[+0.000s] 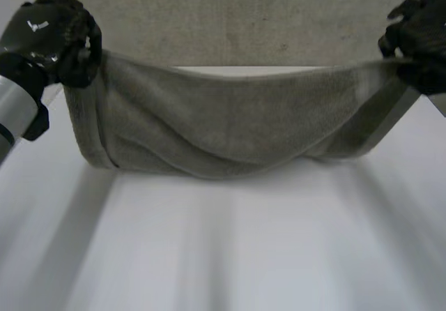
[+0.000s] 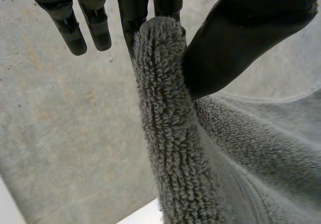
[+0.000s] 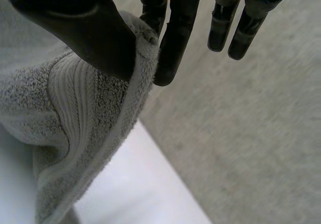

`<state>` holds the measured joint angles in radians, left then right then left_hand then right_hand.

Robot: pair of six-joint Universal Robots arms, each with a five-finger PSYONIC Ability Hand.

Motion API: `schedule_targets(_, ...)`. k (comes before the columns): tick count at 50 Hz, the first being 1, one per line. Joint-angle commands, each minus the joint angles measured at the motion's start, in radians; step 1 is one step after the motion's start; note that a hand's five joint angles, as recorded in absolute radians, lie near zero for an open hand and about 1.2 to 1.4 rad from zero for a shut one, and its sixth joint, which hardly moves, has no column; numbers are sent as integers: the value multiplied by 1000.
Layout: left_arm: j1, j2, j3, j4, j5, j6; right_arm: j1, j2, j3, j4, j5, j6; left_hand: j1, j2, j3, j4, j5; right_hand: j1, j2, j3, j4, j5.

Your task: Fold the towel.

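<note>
A grey towel [image 1: 223,130] hangs stretched between 2 black hands above the far part of a white table [image 1: 223,255]. The left hand [image 1: 59,35] holds the top corner at 1 end and the right hand [image 1: 418,42] holds the top corner at the other end. The towel's top edge runs nearly straight between them, close to the table's far edge. Below that edge the cloth sags in soft folds, lowest in the middle. Whether the lowest fold touches the table cannot be told. Beyond the far edge lies a speckled grey floor [image 1: 244,18]. The near part of the table, in front of the towel, is bare white surface.

The left wrist view shows what the head view hides. The left hand's thumb [image 2: 235,38] presses a rolled corner of looped towel [image 2: 170,133] against some of its fingers, a pinch. Its other fingers point straight and hold nothing. Under the hand is the floor [image 2: 65,133], with a sliver of table [image 2: 145,216] beside the hanging cloth.

The right wrist view shows the right hand's thumb [image 3: 85,28] pinching a corner of the towel [image 3: 75,108] against its nearest fingers. The remaining fingers are straight and free. A ribbed band and a hem run along the towel here. Below are the table [image 3: 135,184] and the floor [image 3: 251,133], meeting at the table's edge.
</note>
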<state>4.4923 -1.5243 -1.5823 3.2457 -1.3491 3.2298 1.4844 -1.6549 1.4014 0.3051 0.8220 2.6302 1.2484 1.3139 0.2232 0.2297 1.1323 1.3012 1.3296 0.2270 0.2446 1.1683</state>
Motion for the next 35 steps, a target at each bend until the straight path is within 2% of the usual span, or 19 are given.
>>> schedule_targets(1,77,9,38,-75,104,-53,2,-40,-5,-7,-27,22,148,82,-49,-55,89,95,67,-52,-70,53)
schedule_targets(3,134,-8,31,-77,175,-56,2,-30,-1,-7,-33,14,148,82,-49,-55,89,95,67,-52,-70,53)
schedule_targets(4,134,-8,31,-77,176,-56,2,-29,-1,-7,-34,14,148,82,-49,-55,89,95,67,-52,-70,53)
schedule_targets(6,174,-52,30,-70,243,-56,7,62,5,-11,-38,-34,148,82,-49,-55,89,95,67,-52,-70,53)
schedule_targets(9,183,-149,50,-67,286,-51,20,141,-5,-9,-20,-122,148,82,-49,-55,89,95,67,-52,-70,53)
schedule_targets(15,186,-261,126,-67,306,-47,59,231,-28,-12,9,-246,148,82,-49,-55,89,95,67,-52,-70,53)
schedule_targets(17,188,-342,198,-66,309,-41,111,300,-70,-15,44,-315,148,82,-49,-55,89,95,67,-52,-70,53)
schedule_targets(20,188,-379,238,-64,312,-36,137,328,-91,-32,71,-349,148,82,-49,-55,89,95,67,-52,-70,53)
schedule_targets(22,179,-440,325,-19,312,-18,190,381,-134,-146,133,-409,148,82,-49,-55,89,95,67,-52,-70,53)
schedule_targets(23,179,-441,326,-18,312,-18,191,382,-134,-147,134,-409,148,82,-49,-55,89,95,67,-52,-70,53)
schedule_targets(25,160,-497,428,116,301,-5,240,429,-200,-326,215,-420,148,82,-49,-55,89,95,67,-52,-70,53)
schedule_targets(28,143,-513,478,197,297,-7,260,432,-254,-420,264,-410,148,82,-49,-55,89,95,67,-52,-70,53)
schedule_targets(30,108,-491,533,369,294,-18,292,390,-371,-588,342,-316,148,82,-49,-55,89,95,67,-52,-70,53)
schedule_targets(31,108,-491,533,370,294,-18,292,389,-372,-589,342,-315,148,82,-49,-55,89,95,67,-52,-70,53)
schedule_targets(33,90,-412,533,530,300,-71,289,311,-418,-675,352,-122,148,82,-49,-55,89,95,67,-52,-70,53)
schedule_targets(34,90,-412,533,531,300,-71,289,311,-418,-675,352,-121,148,82,-49,-55,89,95,67,-52,-70,53)
schedule_targets(35,99,-364,530,587,303,-134,278,287,-415,-675,326,-37,148,82,-49,-55,89,95,67,-52,-70,53)
